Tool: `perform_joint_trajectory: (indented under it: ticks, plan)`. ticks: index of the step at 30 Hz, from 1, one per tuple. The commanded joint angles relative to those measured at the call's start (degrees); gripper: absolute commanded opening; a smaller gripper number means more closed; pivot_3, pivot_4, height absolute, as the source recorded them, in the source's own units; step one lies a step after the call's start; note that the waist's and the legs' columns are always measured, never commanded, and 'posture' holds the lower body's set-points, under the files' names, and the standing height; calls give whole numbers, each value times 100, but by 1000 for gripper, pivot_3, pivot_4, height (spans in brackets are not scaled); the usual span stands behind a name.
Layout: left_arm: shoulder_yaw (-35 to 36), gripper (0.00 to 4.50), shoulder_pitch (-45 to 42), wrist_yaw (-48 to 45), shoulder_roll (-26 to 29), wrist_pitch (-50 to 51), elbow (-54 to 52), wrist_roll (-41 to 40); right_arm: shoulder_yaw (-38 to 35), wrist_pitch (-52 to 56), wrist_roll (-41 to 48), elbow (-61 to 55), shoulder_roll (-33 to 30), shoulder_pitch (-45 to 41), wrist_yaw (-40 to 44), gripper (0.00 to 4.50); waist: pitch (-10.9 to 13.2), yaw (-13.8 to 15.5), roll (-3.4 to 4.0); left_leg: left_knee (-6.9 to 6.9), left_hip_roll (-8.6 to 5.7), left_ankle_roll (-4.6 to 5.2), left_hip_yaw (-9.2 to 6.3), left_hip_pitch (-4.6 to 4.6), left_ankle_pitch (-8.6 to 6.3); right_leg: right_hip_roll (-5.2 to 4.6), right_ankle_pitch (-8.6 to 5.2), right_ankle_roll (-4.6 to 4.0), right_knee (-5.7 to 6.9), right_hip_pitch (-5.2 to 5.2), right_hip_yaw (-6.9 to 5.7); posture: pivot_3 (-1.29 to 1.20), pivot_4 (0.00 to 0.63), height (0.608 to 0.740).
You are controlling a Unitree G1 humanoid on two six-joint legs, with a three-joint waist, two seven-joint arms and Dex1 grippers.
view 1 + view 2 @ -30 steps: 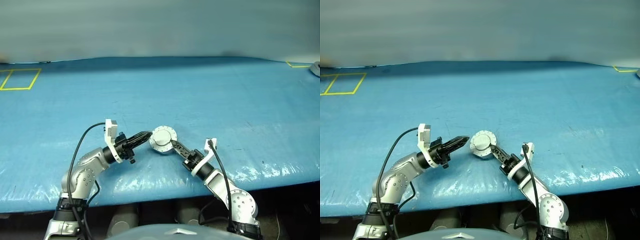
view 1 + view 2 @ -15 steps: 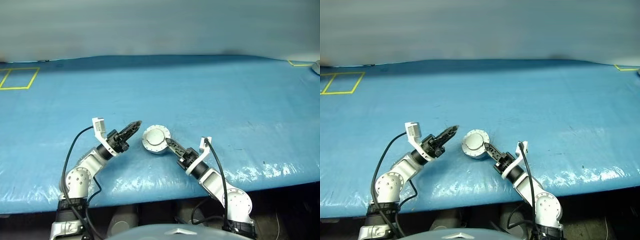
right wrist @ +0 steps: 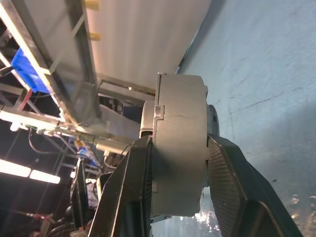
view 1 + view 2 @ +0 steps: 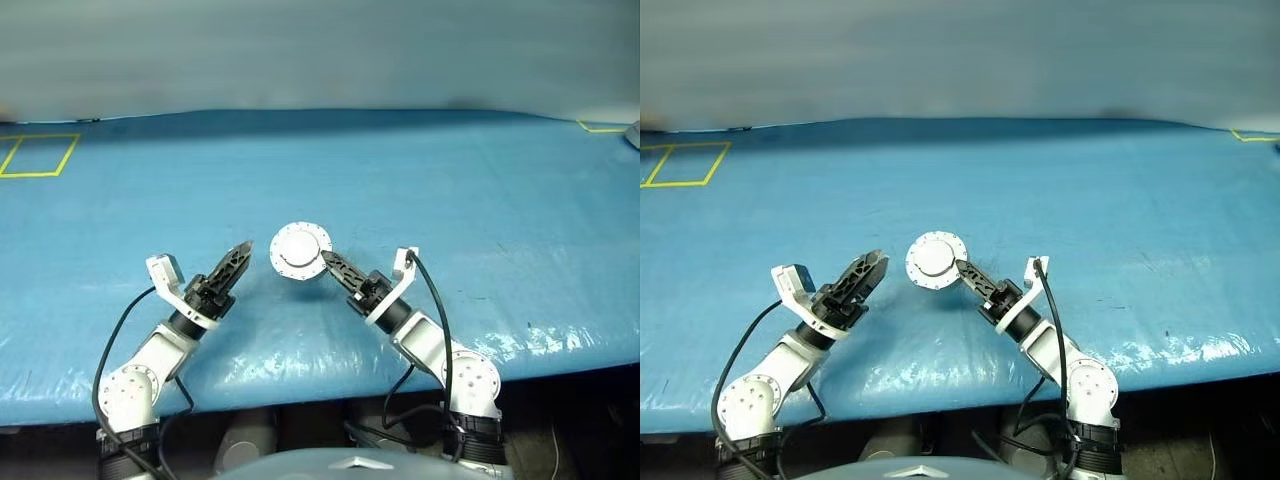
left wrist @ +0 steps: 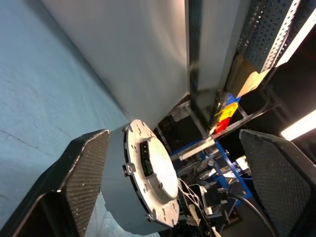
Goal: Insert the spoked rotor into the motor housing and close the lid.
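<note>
1. Right gripper (image 4: 322,262) is clamped across the thickness of the motor housing (image 4: 300,250), one finger on each flat face; in the right wrist view the pads (image 3: 129,197) press the drum (image 3: 178,148) from both sides. We see the lid already seated on it, so what is held reads as the closed assembly.

2. Left gripper (image 4: 240,256) stands wide and empty just beside the housing; in its wrist view both fingers (image 5: 86,165) are well apart from the disc face (image 5: 153,177).

3. Location: the housing is held up off the blue table (image 4: 480,200), over its near-middle area and well in from the side edges and from the yellow marking at the far left corner.

4. Handling, our judgement: solid metal with copper windings inside, so heavy for its size, rigid, not fragile. Smooth machined faces will be slippery under a two-finger pinch, and the present grip sits near the rim, so the weight hangs off-centre and could pivot.

5. Where to hold: across the faces as now but deeper toward the centre, or across the rim with the small lugs keyed against the pads.

6. Rotor cannot be seen; we assume it is inside.
</note>
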Motion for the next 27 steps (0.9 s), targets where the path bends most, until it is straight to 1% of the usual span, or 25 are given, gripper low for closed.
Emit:
perform_joint_trajectory:
  ticks: [1, 7, 11, 14, 18, 20, 25, 27]
  plan:
    - [-191, 4469, 79, 92, -88, 153, -257, -257, 164, 110, 561, -519, -9, -279, 171, 1253, 1, -7, 1, 0, 1, 0, 0, 1, 0, 2, 0, 0, 1, 0, 0, 0, 150, 740]
    - [-224, 4469, 31, 87, -377, -117, 80, -194, 187, 200, 921, -610, -193, -426, 4, 1253, 1, 2, 0, 5, 0, -1, 3, 4, 1, 1, -1, 3, 1, 6, 1, 0, 150, 740]
    - [-317, 4469, -32, -141, -427, -189, 247, -58, 281, 223, 1044, -668, -308, -466, -83, 1253, 1, 2, 0, 4, -1, -1, 2, 3, 1, 3, -1, 1, 1, 5, -1, 0, 150, 740]
    - [-427, 4469, -241, -342, -523, -294, 439, 68, 363, 229, 1070, -669, -398, -503, -129, 1253, 1, 9, -1, 3, -3, -1, 2, 2, 1, 2, 0, 0, 0, 5, -1, 0, 150, 740]
    - [-689, 4469, -610, -479, -652, -478, 755, 487, 385, 215, 1116, -611, -486, -550, -184, 1253, 2, 16, -2, 8, -5, -1, 3, 2, 2, 4, 2, 3, 0, 10, -1, 0, 150, 740]
    - [-704, 4469, -761, -521, -783, -521, 819, 472, 399, 198, 1127, -597, -516, -565, -226, 1253, 2, 15, -2, 11, -6, -1, 3, 2, 2, 4, 4, 6, 0, 11, 0, 0, 150, 740]
    - [-784, 4469, -813, -439, -988, -555, 870, 633, 450, 153, 1149, -626, -537, -528, -298, 1253, 2, -6, -3, 7, -4, 0, 3, 2, 2, 6, 7, 10, 1, 9, 0, 0, 150, 740]
    - [-720, 4101, -760, -288, -1179, -621, 870, 600, 478, 143, 1138, -647, -534, -485, -313, 1253, 2, 4, -3, 7, -4, 0, 0, 1, 2, 8, 11, 16, 1, 9, 0, 0, 150, 740]
